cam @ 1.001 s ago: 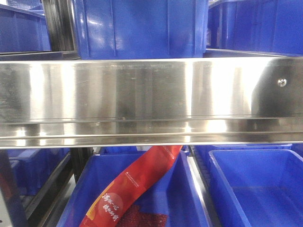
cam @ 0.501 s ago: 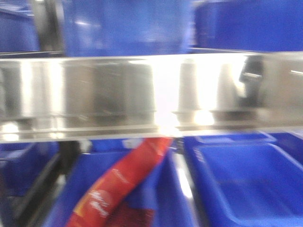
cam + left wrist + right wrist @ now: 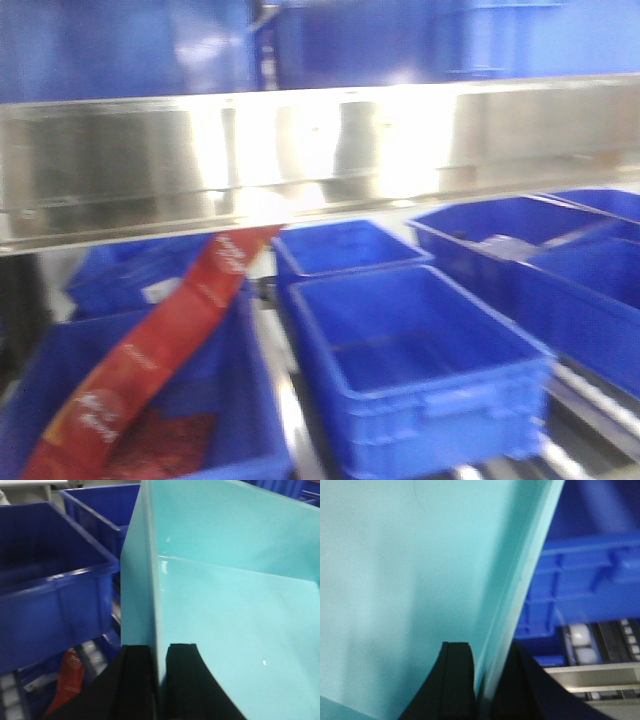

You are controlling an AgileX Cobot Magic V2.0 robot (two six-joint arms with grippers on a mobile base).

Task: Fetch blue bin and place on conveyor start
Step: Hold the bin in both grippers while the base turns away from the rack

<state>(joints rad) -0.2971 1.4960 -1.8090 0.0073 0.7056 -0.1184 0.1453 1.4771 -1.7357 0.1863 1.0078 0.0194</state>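
The blue bin (image 3: pixel 240 605), a pale aqua tub, fills both wrist views and does not show in the front view. In the left wrist view my left gripper (image 3: pixel 158 650) is shut on the bin's left wall, one black finger inside and one outside. In the right wrist view the blue bin (image 3: pixel 410 580) has its right wall pinched by my right gripper (image 3: pixel 485 652), likewise with a finger on each side. The conveyor start is out of view.
A shiny steel shelf rail (image 3: pixel 300 150) crosses the front view, with dark blue crates above it and several more (image 3: pixel 420 350) below. A red packet (image 3: pixel 150 360) leans in the lower left crate. Dark blue crates (image 3: pixel 50 595) (image 3: pixel 590 580) and white rollers (image 3: pixel 580 645) flank the bin.
The front view has swung and pulled back: the shelf rail sits higher, the red packet has slid left, and more dark blue crates show at the right.
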